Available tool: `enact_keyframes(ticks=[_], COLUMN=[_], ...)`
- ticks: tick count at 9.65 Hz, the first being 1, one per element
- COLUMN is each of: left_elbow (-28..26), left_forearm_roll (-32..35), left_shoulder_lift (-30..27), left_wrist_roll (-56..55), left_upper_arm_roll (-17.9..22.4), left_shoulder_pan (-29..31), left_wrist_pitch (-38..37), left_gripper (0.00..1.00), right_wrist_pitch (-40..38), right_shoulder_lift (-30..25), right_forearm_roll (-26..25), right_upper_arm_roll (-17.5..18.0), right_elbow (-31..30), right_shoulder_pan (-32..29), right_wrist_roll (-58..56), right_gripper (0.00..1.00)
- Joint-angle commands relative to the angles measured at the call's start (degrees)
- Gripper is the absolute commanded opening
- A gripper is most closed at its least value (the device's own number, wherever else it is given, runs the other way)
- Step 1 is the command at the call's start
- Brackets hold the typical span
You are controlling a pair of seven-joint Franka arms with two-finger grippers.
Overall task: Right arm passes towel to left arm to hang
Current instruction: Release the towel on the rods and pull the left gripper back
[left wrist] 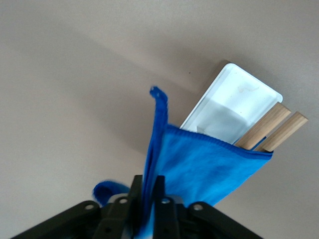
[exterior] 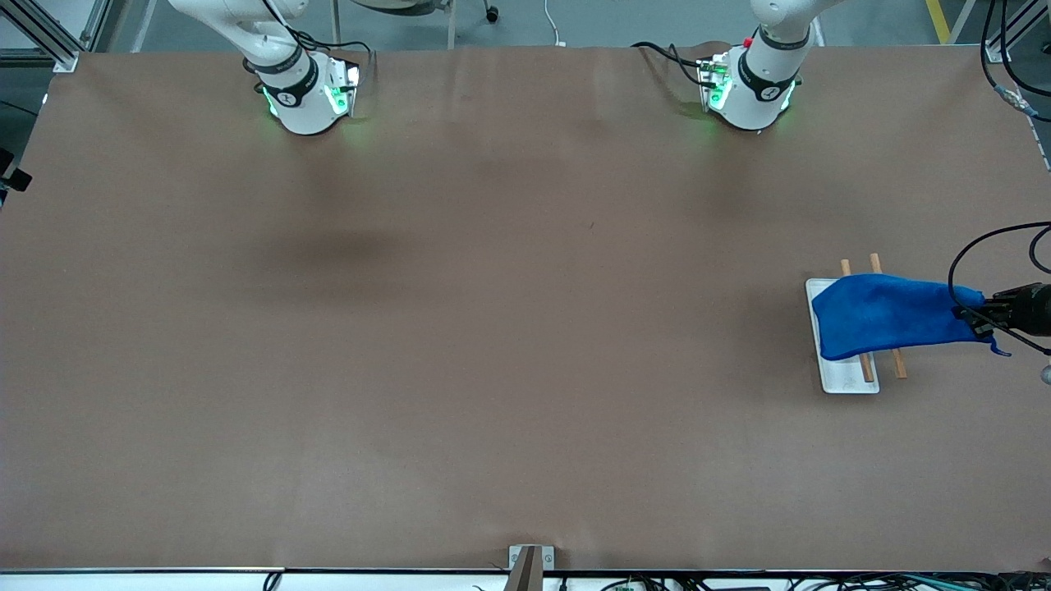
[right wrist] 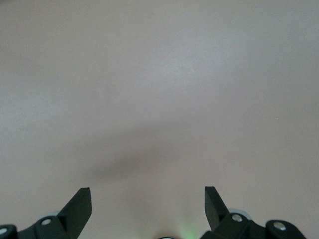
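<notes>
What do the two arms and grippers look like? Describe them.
Both arms are white with black joint bands and green-lit bases; the left arm carries a small red knob, the right arm none. The left gripper and the right gripper are black, two-fingered, trailing black cables.

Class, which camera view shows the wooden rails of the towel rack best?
Front view: both wooden rails stick out each side of the towel over the white base. Left wrist view shows only their ends; right wrist view shows none.

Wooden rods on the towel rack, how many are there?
2. Both wooden rods lie side by side over the white base, under the towel, at the left arm's end of the table.
</notes>
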Motion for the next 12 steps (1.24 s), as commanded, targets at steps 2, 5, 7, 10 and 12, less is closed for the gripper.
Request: enact_keyframes(ticks=[2,5,7,10,12], left_elbow=[-0.1,2.4,4.6,4.6,4.6], left_forearm_roll=[1.1,0.9,0.6,1.1,1.0], left_shoulder_lift=[0.7,-0.1,-1.9,-9.2,-14.3], left_wrist_roll=[4.6,8.8,11.0,11.0,10.1], left_upper_arm_roll=[-0.1,0.1,-1.3,-6.4,-12.7], left_shoulder_pan=[0.3,1.6,1.6,1.1,1.1], left_wrist_pitch=[0.7,0.7,-0.3,-0.7,-3.6], left_gripper=[1.00,1.00,1.00,1.00,1.00], right_wrist_pitch=[-0.6,-0.5,-0.5,-0.6,-0.6], right_shoulder_lift=[0.4,0.4,0.4,0.4,0.4], right_forearm_roll=[-0.9,-0.8,-0.8,-0.8,-0.8], right_upper_arm_roll=[0.3,0.3,0.3,0.3,0.3], right_elbow=[0.8,0.8,0.8,0.8,0.8], right_shoulder_pan=[-0.5,-0.6,-0.6,-0.6,-0.6], right_wrist_roll=[-0.2,-0.2,-0.2,-0.2,-0.2], right_gripper=[1.00,1.00,1.00,1.00,1.00])
